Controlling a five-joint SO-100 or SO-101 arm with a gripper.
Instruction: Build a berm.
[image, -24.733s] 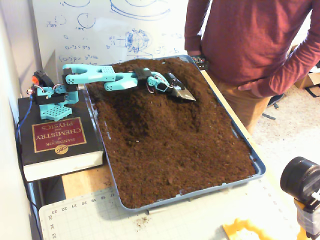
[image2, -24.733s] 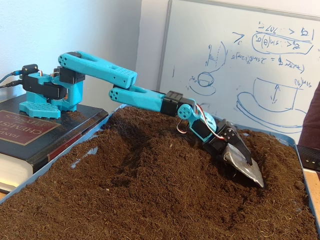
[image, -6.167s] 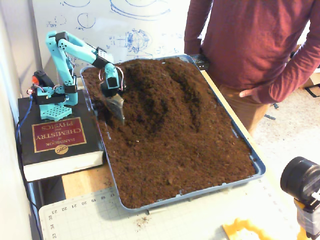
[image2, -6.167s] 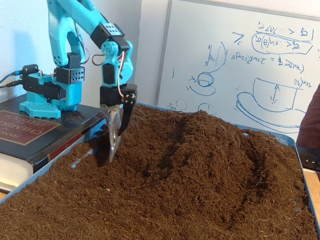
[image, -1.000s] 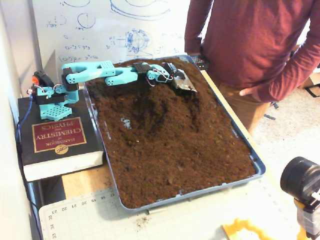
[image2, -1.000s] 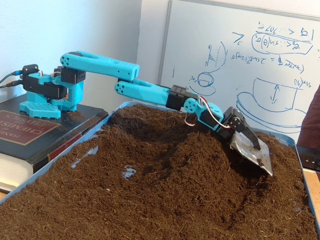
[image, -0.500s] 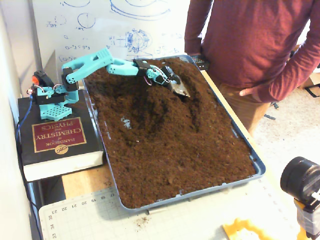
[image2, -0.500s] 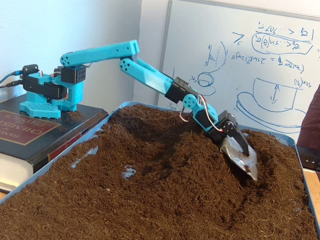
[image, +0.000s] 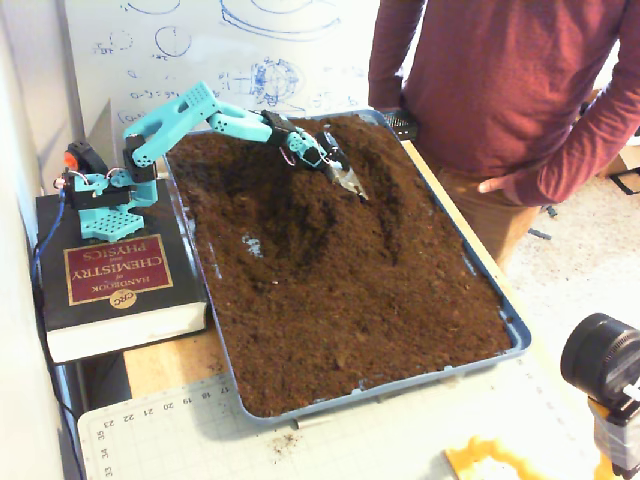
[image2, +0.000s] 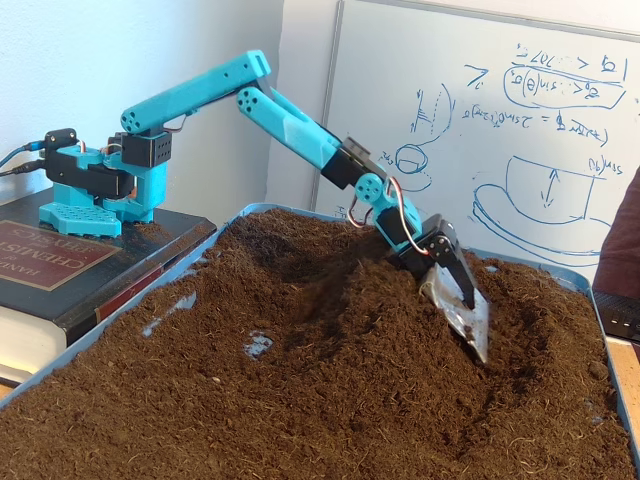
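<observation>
Fixed view: berm (image: 345, 215) roughly heaped, uneven, furrows alongside; shaping remains. Gripper (image2: 468, 318) carries a scoop, tip in soil; jaw state unclear.

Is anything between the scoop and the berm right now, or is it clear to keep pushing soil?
Nothing visible blocks it. The gripper with its metal scoop sits tip-down against the far flank of the berm, at the furrow. Only loose soil lies around it inside the blue tray. The onlooker stands outside the tray.

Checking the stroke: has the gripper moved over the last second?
Yes. The gripper has pulled back from the tray's far corner toward the book, dragging soil.
</observation>
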